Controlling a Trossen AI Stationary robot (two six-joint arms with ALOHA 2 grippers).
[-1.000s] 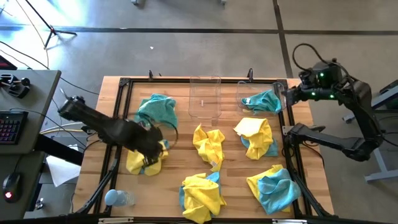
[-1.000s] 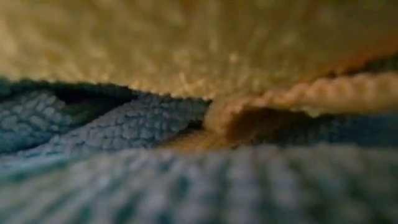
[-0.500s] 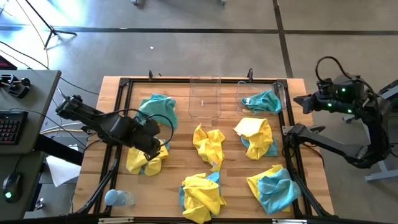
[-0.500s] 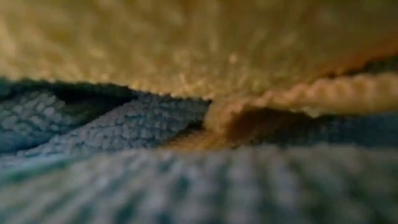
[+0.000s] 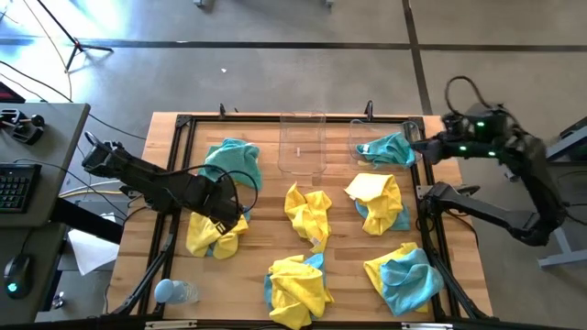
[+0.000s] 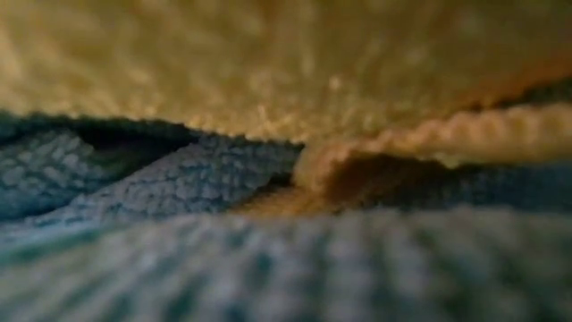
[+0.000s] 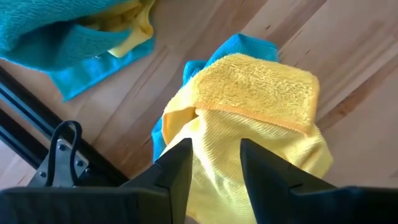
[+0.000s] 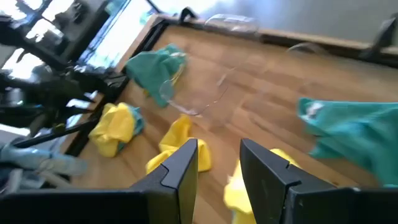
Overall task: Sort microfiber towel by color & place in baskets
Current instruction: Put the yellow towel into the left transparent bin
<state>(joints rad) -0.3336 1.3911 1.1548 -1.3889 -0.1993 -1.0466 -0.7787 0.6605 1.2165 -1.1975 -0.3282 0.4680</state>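
Yellow and teal microfiber towels lie in bunches on the wooden table. My left gripper (image 5: 225, 217) points down, open, over the near-left bunch, a yellow towel (image 7: 249, 106) lying on a teal one (image 7: 239, 46). Its fingers stand over the yellow cloth. Of two clear baskets at the far edge, the left one (image 5: 303, 142) shows no towel and the right one (image 5: 404, 136) holds a teal towel (image 5: 389, 148). My right gripper (image 5: 415, 147) hovers open beside that basket, nothing between its fingers. The low view is filled by a yellow towel (image 6: 268, 63) on a teal one (image 6: 179, 179). My left gripper comes at the yellow towel's near part (image 7: 214, 146) from above, fingers pointing down and standing apart. Whether the fingertips (image 7: 180, 158) touch the cloth I cannot tell.
Other bunches: teal at far left (image 5: 231, 158), yellow in the middle (image 5: 309, 213), yellow and teal at right (image 5: 378, 200), near middle (image 5: 295, 284) and near right (image 5: 404, 275). A pale blue bottle (image 5: 170, 291) lies at the near-left corner. A black frame (image 5: 183, 124) borders the table.
My right gripper has swung out toward the table's right edge and come back beside the right basket. My left arm has shifted its pose over the near-left bunch, with the gripper staying above it. No towel has moved.
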